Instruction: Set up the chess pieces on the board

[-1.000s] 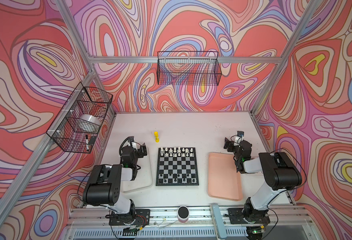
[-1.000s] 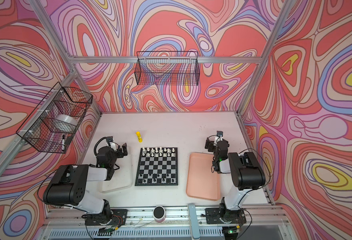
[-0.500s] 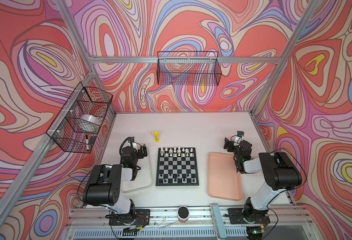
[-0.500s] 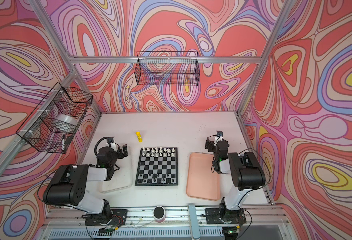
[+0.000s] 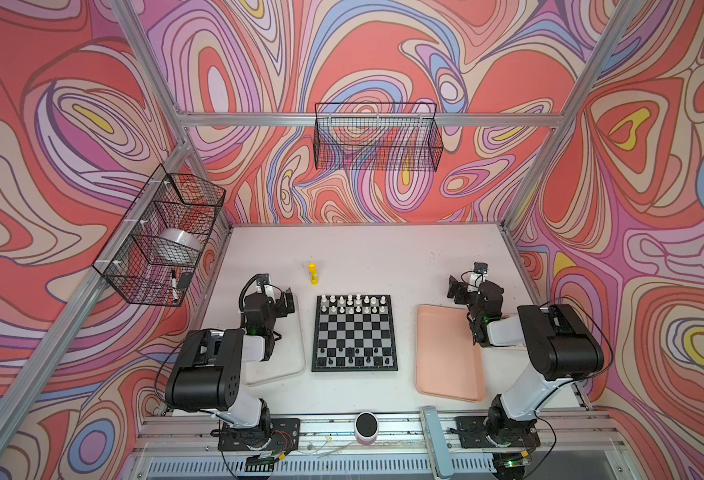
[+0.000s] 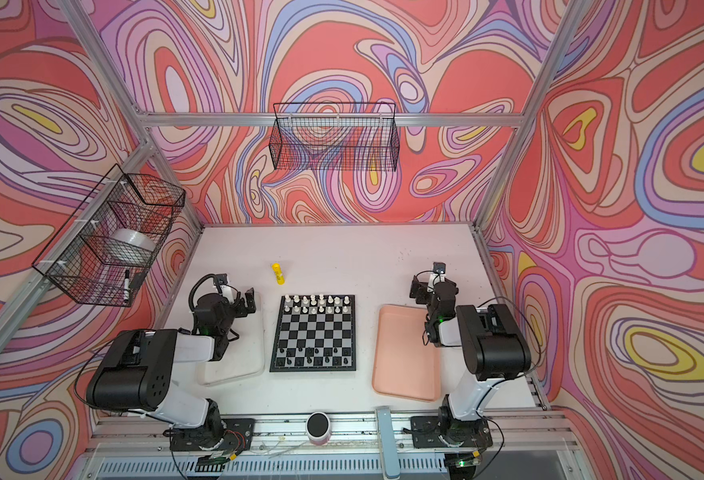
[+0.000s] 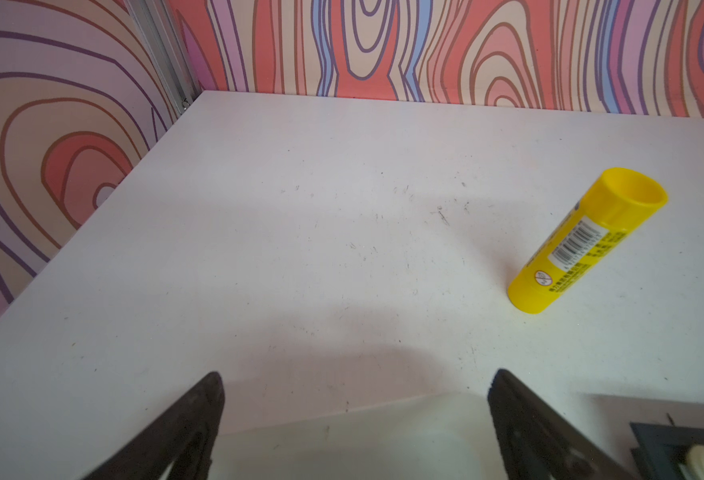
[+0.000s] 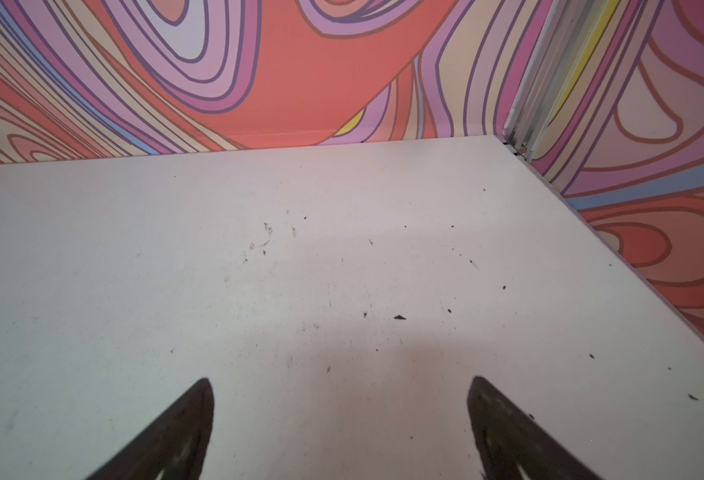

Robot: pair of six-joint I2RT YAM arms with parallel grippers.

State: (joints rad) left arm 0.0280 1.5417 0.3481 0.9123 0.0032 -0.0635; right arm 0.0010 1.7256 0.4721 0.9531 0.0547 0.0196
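Nearby, yellow glue stick (image 5: 312,273) beyond board (image 5: 354,332), pink tray (image 5: 450,353) beside it

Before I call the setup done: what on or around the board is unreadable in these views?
- black chess pieces: too small, dark on dark squares in both top views; count and types unclear.
- white chess pieces: types too small in both top views.
- board: cut by the frame edge in the left wrist view.
- clear tray: partly hidden under the left arm in both top views.

Glue stick (image 5: 312,273), pink tray (image 5: 445,353)
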